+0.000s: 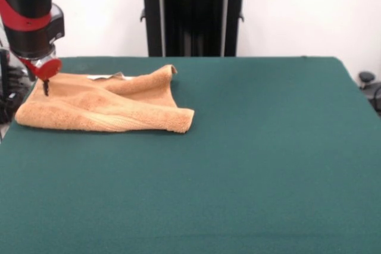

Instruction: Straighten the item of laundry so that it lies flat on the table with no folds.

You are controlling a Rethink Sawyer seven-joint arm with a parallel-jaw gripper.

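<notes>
The orange-tan terry-cloth towel (104, 105) lies on the dark green table (238, 165) at its far left. It is folded over and rumpled, with a raised ridge across its middle and a thick folded edge along its near side. A corner stands up at its far right. The red and black arm comes down at the upper left. Its gripper (45, 87) hangs over the towel's far left corner, its thin dark tip at or just above the cloth. I cannot tell whether it holds the towel.
A black stand (193, 13) stands behind the table's far edge. A bit of white (106, 77) shows behind the towel. Dark equipment (369, 84) sits past the table's right edge.
</notes>
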